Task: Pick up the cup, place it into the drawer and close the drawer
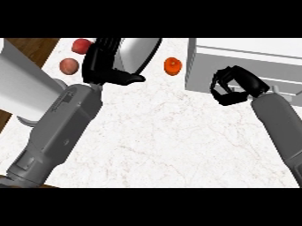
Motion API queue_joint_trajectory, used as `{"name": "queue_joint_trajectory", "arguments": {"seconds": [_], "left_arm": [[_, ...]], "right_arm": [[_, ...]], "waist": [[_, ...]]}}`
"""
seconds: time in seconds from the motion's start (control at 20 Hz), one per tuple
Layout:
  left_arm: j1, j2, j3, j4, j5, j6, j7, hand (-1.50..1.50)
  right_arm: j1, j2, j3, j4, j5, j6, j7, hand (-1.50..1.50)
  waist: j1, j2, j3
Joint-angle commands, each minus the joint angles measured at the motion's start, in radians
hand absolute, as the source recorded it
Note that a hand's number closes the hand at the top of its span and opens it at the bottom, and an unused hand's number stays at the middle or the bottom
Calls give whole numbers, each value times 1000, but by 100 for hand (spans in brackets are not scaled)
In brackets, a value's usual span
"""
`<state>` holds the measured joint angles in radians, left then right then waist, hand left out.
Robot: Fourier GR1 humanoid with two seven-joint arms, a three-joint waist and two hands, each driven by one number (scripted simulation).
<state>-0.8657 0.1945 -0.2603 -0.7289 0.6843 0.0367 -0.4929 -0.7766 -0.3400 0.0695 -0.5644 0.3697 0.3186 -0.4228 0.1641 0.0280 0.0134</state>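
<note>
Head view. The left hand [108,62] is near the top of the white marbled counter [167,141], its fingers curled round a silvery grey cup [141,52] that lies tilted against the palm; the hand hides part of the cup. Two reddish round fruits [69,65] lie just left of this hand, one partly hidden behind it at the counter's far edge. An orange fruit [172,65] rests on the counter just right of the cup, apart from it.

The right hand [234,86] is in front of the white drawer unit [251,62] at upper right, fingers curled with nothing visible inside them. It overlaps the drawer's front face; whether it touches cannot be told. Whether the drawer is open or closed cannot be told from this angle.

A large white cylindrical object [13,84] stands at the left edge, beside the left forearm.
</note>
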Motion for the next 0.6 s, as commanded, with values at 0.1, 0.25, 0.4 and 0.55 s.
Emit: {"name": "queue_joint_trajectory", "arguments": {"seconds": [0.1, 0.25, 0.4, 0.55], "left_arm": [[32, 24, -1, -19, 7, -42, 4, -150], [25, 13, 2, -29, 13, -35, 11, -150], [27, 4, -3, -43, 17, -49, 12, -150], [47, 23, -2, -44, 13, -56, 7, -150]], "right_arm": [[-163, -139, -97, 33, -17, -62, 65, 150], [-162, -136, -108, 15, -38, -49, 71, 150], [-156, -139, -110, 4, -52, -21, 80, 150], [-152, -157, -120, -12, -69, 3, 83, 150]], "waist": [[44, 22, -10], [46, 22, -10], [51, 24, -10], [59, 23, -11]]}}
